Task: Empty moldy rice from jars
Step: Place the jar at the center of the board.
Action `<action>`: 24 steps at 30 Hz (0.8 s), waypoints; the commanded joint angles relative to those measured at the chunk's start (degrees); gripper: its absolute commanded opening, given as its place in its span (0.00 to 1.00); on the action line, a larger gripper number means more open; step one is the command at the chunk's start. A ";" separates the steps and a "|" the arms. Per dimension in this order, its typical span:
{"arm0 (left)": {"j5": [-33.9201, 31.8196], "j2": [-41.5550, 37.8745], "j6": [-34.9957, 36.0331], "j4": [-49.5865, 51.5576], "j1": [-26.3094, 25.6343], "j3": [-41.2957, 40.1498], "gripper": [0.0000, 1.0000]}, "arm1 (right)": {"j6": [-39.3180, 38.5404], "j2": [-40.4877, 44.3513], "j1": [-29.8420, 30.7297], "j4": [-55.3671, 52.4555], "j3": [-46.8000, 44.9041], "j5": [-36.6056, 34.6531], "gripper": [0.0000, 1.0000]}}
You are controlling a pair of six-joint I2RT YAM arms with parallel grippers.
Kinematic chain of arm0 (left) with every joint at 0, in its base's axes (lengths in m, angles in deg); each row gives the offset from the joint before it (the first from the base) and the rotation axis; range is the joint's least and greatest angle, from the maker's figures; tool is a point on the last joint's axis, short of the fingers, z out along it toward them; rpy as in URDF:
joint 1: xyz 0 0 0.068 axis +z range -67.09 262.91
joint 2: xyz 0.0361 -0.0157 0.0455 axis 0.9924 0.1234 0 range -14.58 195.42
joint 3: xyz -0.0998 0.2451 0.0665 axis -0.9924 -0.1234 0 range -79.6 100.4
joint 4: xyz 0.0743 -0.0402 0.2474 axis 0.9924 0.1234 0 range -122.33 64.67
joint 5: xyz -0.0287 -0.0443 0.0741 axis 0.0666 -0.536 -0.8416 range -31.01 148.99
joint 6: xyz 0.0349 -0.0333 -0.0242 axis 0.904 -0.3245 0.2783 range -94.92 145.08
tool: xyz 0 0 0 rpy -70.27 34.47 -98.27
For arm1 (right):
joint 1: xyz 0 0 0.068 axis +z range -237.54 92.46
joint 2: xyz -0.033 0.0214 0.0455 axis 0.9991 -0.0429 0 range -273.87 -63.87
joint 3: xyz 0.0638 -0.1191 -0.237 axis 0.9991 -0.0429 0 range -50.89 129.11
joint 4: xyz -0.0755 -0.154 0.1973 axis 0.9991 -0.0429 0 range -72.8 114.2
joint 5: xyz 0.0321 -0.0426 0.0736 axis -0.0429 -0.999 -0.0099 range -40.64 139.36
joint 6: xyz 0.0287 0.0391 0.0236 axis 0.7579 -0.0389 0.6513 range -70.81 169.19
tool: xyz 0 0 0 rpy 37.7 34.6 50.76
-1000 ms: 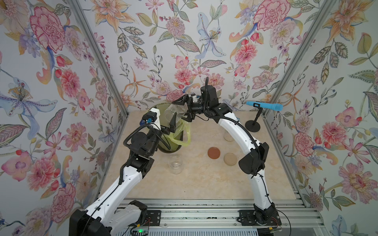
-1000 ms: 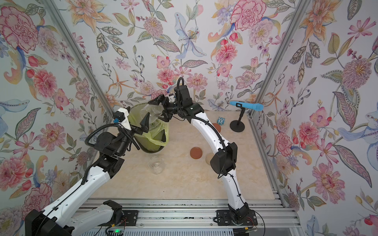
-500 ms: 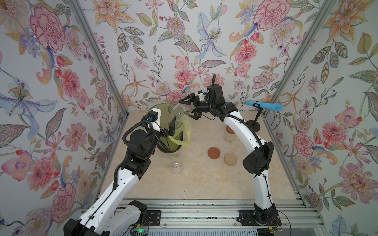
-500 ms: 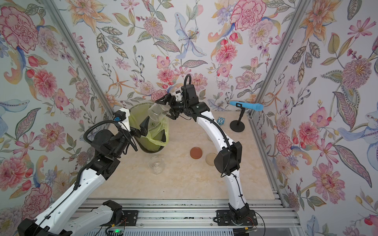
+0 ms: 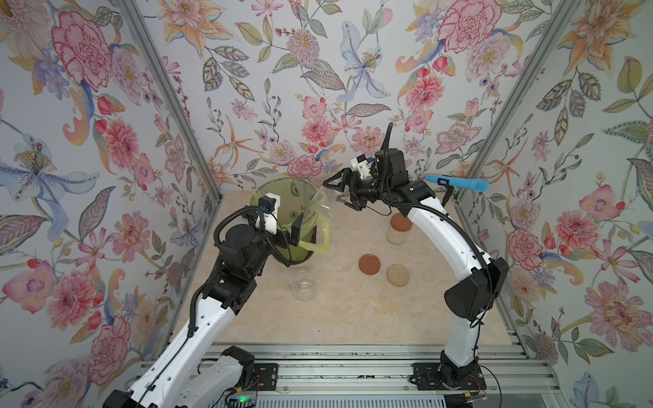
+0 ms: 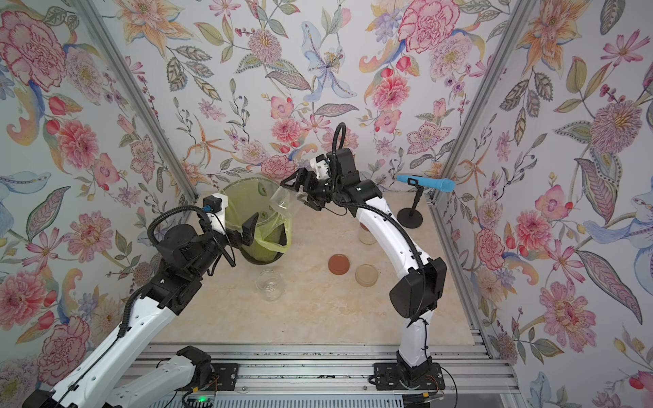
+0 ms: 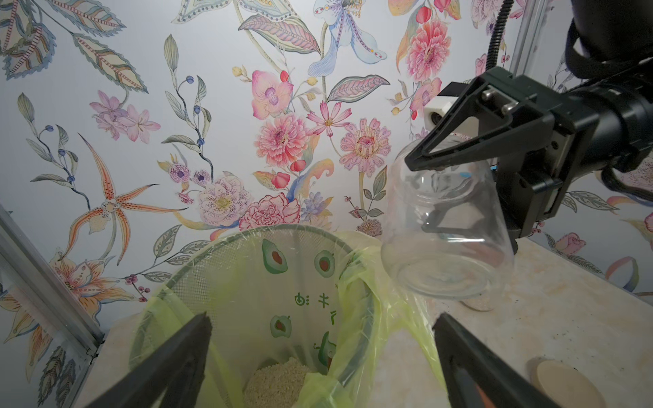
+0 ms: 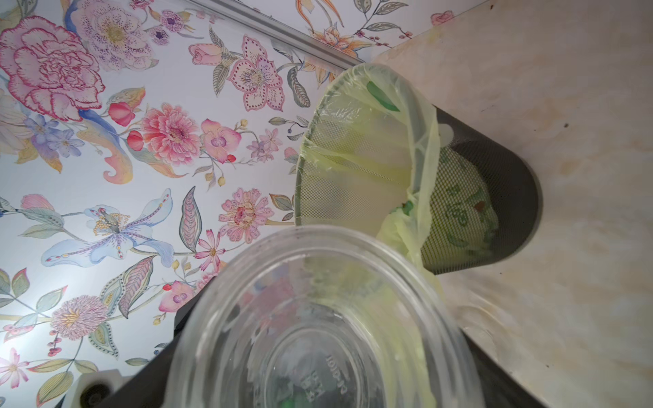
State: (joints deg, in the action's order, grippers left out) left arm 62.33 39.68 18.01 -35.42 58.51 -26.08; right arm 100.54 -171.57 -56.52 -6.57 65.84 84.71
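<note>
My right gripper (image 5: pixel 336 193) is shut on an empty clear jar (image 5: pixel 324 198), tilted mouth-down beside the right rim of the green-lined mesh bin (image 5: pixel 275 184). In the left wrist view the jar (image 7: pixel 446 243) hangs just right of the bin's rim (image 7: pixel 212 249), and the moldy rice (image 7: pixel 275 381) lies in a heap at the bin's bottom. My left gripper (image 5: pixel 299 230) stands open over the bin's near side with nothing in it. A second empty jar (image 5: pixel 303 282) stands in front of the bin. A third jar (image 5: pixel 399 230), with a reddish-brown lid, holds pale rice.
A reddish-brown lid (image 5: pixel 369 264) and a beige lid (image 5: pixel 398 275) lie loose on the table right of centre. A blue microphone (image 5: pixel 459 183) on a black stand is at the back right corner. Flowered walls close in the left, back and right.
My right gripper has carried the tilted jar from over the bin's mouth a little to the right, toward the rim. The left gripper has stayed open by the bin.
</note>
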 commanded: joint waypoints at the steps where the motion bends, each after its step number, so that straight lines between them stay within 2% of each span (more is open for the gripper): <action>1: 1.70 -0.95 -0.88 4.31 -0.46 1.87 1.00 | -5.40 5.48 0.30 1.39 -3.72 -4.18 0.00; 12: 2.38 -2.29 -3.16 11.33 -0.47 0.30 1.00 | -14.20 14.57 5.16 2.99 -18.68 -15.28 0.00; 24: 1.94 -8.56 -8.88 17.01 -0.47 -5.76 1.00 | -17.45 23.30 11.82 16.10 -38.95 -27.74 0.00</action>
State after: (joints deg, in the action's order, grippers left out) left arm 63.33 33.10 12.11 -20.89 58.51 -29.86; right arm 84.94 -150.90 -45.46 1.72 28.40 61.39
